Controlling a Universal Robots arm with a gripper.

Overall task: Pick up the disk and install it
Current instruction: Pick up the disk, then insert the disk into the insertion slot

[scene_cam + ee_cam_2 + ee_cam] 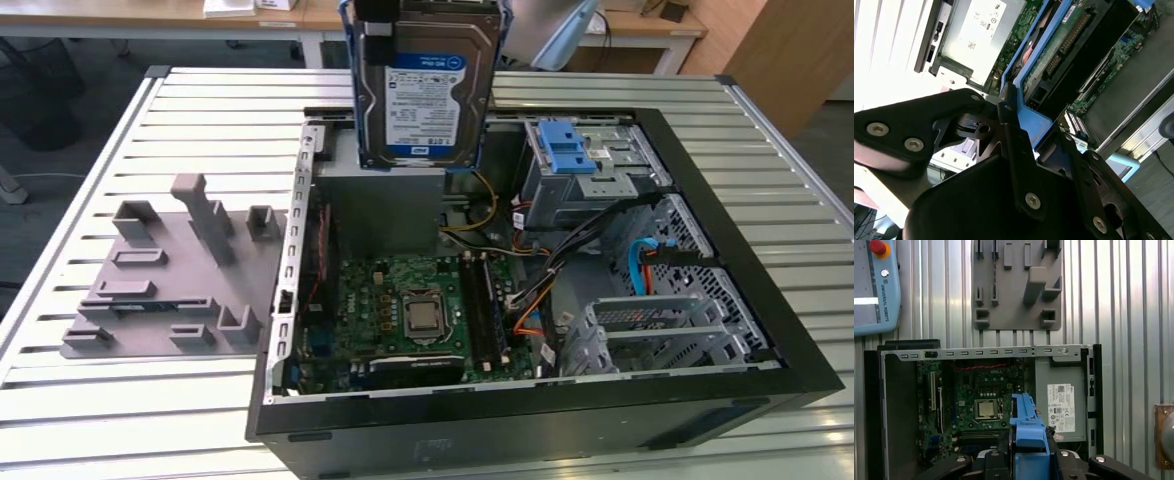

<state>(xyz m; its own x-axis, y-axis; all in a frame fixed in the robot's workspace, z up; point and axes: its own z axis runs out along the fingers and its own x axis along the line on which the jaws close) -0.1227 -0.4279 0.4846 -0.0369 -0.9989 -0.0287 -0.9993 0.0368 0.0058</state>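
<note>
The disk [427, 80], a silver hard drive with a white-and-blue label and a blue bracket around its edges, hangs upright in the air above the back of the open computer case [747, 330]. In the second wrist view my gripper [1019, 125] is shut on the blue bracket at the disk's [1064, 45] end, with the black fingers [1014, 145] pressed against it. In the first wrist view the blue bracket of the disk [1024, 420] sticks out between my gripper's [1029, 455] jaws, over the motherboard.
Inside the case are a green motherboard [414, 310], a grey cage with a blue latch [574, 150], loose cables and a grey power-supply box [1061, 405]. A grey moulded fixture [174, 270] lies on the slatted table at the exterior view's left. A teach pendant [874, 290] rests nearby.
</note>
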